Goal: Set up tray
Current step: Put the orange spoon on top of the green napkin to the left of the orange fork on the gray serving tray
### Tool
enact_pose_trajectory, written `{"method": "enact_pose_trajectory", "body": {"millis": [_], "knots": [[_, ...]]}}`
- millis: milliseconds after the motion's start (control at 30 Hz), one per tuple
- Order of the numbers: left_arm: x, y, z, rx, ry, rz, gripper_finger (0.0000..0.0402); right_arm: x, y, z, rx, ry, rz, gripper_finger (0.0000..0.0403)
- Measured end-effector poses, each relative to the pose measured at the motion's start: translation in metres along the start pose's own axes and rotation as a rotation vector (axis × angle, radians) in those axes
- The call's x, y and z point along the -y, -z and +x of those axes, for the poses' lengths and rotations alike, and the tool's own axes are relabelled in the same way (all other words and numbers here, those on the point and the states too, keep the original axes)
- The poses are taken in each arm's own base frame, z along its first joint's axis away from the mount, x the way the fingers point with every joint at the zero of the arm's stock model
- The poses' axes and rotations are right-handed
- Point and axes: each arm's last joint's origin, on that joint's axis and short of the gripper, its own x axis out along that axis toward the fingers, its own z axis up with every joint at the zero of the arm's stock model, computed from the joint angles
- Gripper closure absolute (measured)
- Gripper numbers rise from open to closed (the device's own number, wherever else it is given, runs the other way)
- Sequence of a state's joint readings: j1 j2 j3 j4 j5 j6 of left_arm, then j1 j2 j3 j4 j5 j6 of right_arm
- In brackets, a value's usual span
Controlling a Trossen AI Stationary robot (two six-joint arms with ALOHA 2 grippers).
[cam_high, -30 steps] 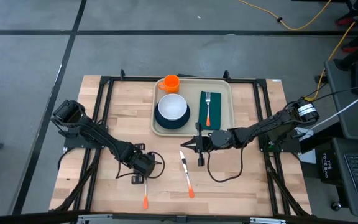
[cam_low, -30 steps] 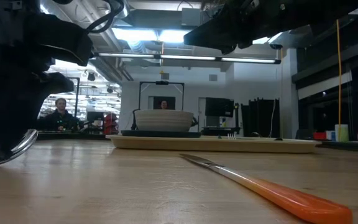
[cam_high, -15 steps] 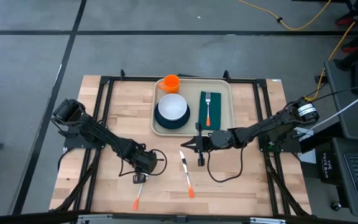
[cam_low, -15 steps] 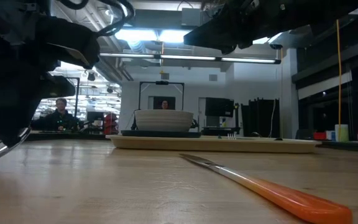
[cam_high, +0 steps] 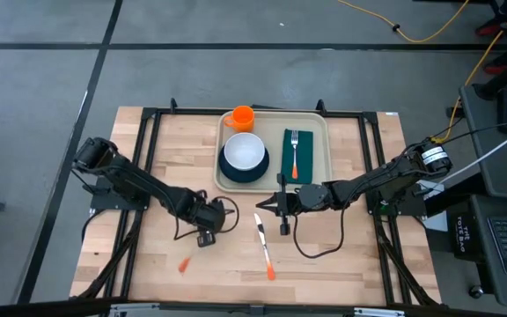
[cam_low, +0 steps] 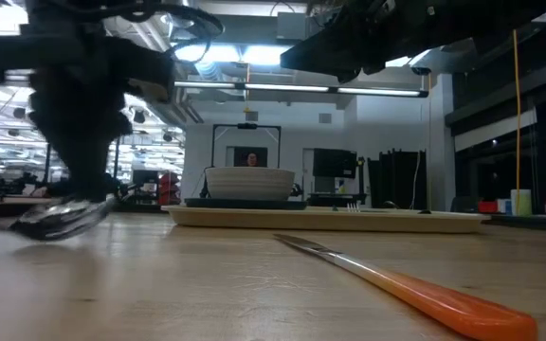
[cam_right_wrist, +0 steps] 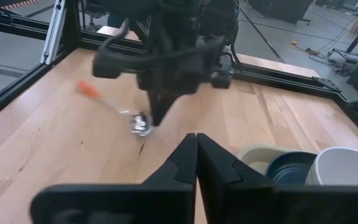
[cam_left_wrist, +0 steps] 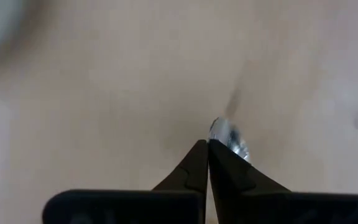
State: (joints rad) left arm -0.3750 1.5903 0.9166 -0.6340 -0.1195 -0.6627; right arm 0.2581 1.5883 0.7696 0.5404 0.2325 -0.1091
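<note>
Tray (cam_high: 273, 178) waits as the spoon (cam_high: 186, 262), pinched by the left gripper (cam_high: 206, 238), has been swung toward it; the right gripper (cam_high: 282, 209) hovers closed.

Left gripper (cam_high: 206, 238) low over the table, fingers pinched together, right gripper (cam_high: 282, 211) hovering (also closed) — arms angled inward

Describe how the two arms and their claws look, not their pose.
Both arms are dark, jointed links. The left claw trails a looping black cable; the right claw has two tapering black fingers, a black cable looping below, and a pale grey joint at the shoulder end of its arm.
</note>
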Motion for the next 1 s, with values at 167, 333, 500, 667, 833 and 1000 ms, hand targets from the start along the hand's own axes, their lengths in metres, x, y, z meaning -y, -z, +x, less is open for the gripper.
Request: {"method": "enact_pose_trajectory", "body": {"millis": [167,333,500,667,833,1000], "knots": [[-0.007,-0.005,-0.023,0.16,-0.057,-0.034,0.0401,0.0,0.0,0.0,0.0,0.0,0.0,0.0383],[-0.012,-0.004,-0.052,0.336,-0.109,-0.065,0.0401,0.0,0.0,0.0,0.0,0.001,-0.001,0.0396],[-0.018,0.0,-0.082,0.571,-0.245,-0.102,0.0401,0.0,0.0,0.0,-0.001,0.001,0.0,0.0391],[-0.021,0.004,-0.102,0.774,-0.419,-0.125,0.0401,0.001,0.0,0.0,-0.004,0.04,0.023,0.0373],[-0.021,0.006,-0.108,0.868,-0.565,-0.099,0.04,0.003,0.0,0.0,-0.011,0.114,0.025,0.0375],[-0.019,0.002,-0.111,0.918,-0.625,-0.086,0.04,0.003,0.0,0.0,-0.007,0.113,0.025,0.0382]]}}
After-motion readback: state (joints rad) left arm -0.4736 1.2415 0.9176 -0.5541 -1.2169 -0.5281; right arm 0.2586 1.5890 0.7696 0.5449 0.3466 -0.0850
